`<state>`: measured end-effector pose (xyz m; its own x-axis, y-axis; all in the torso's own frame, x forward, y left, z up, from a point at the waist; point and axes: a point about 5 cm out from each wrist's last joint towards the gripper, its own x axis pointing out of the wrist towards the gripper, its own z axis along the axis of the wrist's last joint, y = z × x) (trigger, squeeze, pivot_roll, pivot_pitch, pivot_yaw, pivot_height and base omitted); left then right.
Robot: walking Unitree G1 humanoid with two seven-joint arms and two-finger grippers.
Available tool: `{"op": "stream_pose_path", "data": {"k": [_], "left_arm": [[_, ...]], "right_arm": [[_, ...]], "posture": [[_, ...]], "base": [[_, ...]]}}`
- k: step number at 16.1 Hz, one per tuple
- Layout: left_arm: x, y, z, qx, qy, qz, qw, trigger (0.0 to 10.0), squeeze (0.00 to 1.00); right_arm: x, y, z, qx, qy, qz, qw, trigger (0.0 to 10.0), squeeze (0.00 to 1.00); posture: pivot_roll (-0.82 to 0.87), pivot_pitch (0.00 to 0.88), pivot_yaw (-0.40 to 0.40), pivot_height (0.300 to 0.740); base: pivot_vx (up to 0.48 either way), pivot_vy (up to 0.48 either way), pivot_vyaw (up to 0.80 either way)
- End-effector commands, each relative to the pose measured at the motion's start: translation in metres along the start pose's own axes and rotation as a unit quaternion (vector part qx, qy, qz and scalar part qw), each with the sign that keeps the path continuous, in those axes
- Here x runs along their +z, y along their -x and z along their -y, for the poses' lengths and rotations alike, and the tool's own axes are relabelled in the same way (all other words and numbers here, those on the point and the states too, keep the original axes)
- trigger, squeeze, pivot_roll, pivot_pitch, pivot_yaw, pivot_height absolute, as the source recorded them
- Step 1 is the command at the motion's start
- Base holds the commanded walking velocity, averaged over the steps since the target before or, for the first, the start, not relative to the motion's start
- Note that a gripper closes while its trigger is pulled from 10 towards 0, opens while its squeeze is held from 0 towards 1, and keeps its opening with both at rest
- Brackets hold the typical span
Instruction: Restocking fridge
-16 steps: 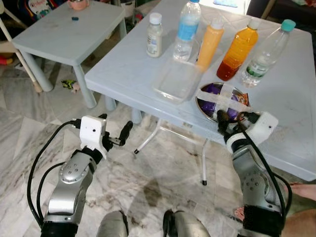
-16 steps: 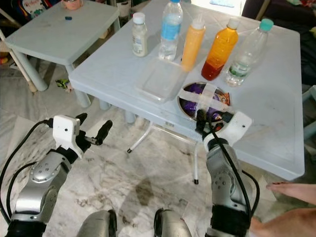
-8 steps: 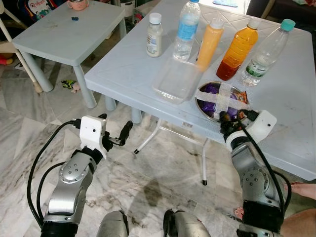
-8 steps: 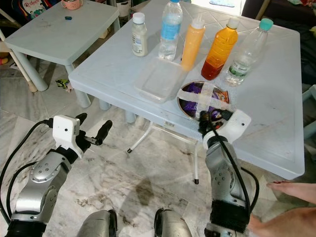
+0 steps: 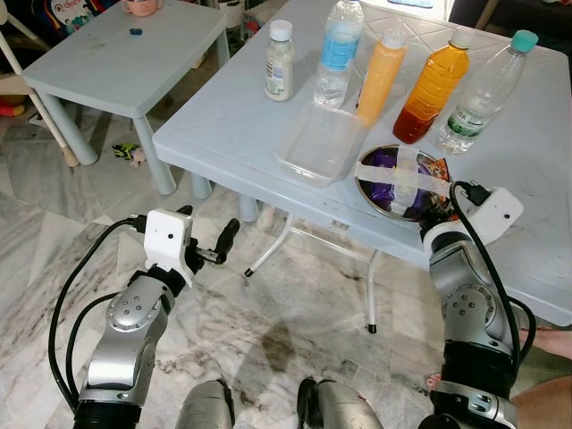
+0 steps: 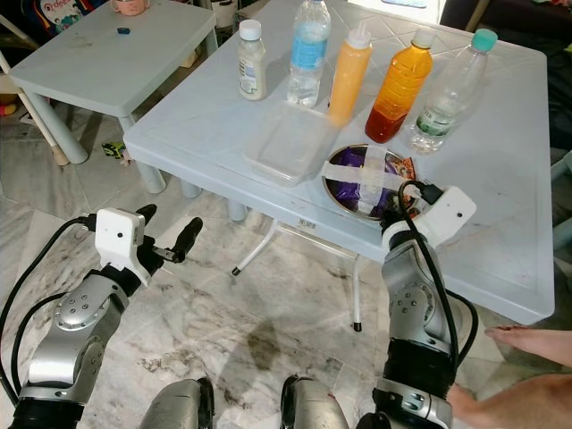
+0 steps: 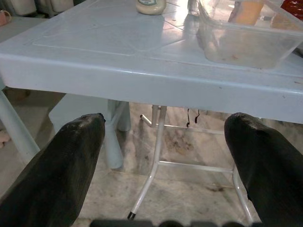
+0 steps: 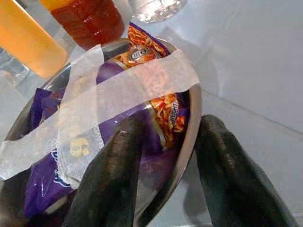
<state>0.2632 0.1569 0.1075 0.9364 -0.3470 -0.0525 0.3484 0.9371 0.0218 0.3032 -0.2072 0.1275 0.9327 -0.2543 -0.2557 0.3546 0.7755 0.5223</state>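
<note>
steel round bowl (image 5: 394,181) of purple snack packets, taped across, sits near the pale blue plastic worktop's (image 5: 223,116) front edge; right tool (image 8: 163,156) straddles its rim, fingers apart. left tool (image 7: 165,156) open in front of the worktop.

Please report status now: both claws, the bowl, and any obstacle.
Right claw open, straddling rim of taped steel bowl with snack packets. Left claw open, idle in front of table edge. Bottles and clear container close behind bowl.

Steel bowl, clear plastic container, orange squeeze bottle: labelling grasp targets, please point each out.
steel bowl (image 8: 191,118), right wrist view, rim.
clear plastic container (image 5: 320,143), left eye view, lid middle.
orange squeeze bottle (image 5: 379,82), left eye view, body.
</note>
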Motion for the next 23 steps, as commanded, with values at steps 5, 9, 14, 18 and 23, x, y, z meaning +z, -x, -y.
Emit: {"op": "stream_pose_path", "data": {"k": [5, 9, 14, 18, 23], "left_arm": [[0.001, 0.001, 0.001, 0.001, -0.006, 0.001, 1.000, 10.0, 0.00], [0.002, 0.001, 0.001, 0.001, -0.008, 0.001, 1.000, 10.0, 0.00], [0.002, 0.001, 0.001, 0.004, -0.008, 0.002, 1.000, 10.0, 0.00], [0.002, 0.000, 0.000, 0.004, -0.008, 0.000, 1.000, 10.0, 0.00], [0.001, 0.000, 0.001, 0.004, -0.008, 0.000, 1.000, 10.0, 0.00]], "right_arm": [[0.002, 0.002, 0.009, -0.032, 0.027, 0.006, 0.999, 0.5, 0.00], [0.000, 0.005, 0.002, -0.029, 0.039, 0.009, 0.999, 4.0, 0.00], [0.012, 0.002, 0.009, -0.056, 0.053, 0.034, 0.996, 4.1, 0.00], [0.020, 0.002, 0.026, -0.101, 0.112, 0.042, 0.988, 10.0, 1.00], [0.015, 0.003, 0.013, -0.051, 0.125, 0.046, 0.990, 10.0, 1.00]], "posture": [[0.08, 0.156, -0.014, 0.740], [0.08, 0.156, -0.015, 0.740], [0.08, 0.158, -0.016, 0.740], [0.08, 0.159, -0.014, 0.740], [0.08, 0.162, -0.013, 0.740]], "base": [[0.000, 0.000, 0.00], [0.000, 0.000, 0.00], [0.000, 0.000, 0.00], [0.000, 0.000, 0.00], [0.000, 0.000, 0.00]]}}
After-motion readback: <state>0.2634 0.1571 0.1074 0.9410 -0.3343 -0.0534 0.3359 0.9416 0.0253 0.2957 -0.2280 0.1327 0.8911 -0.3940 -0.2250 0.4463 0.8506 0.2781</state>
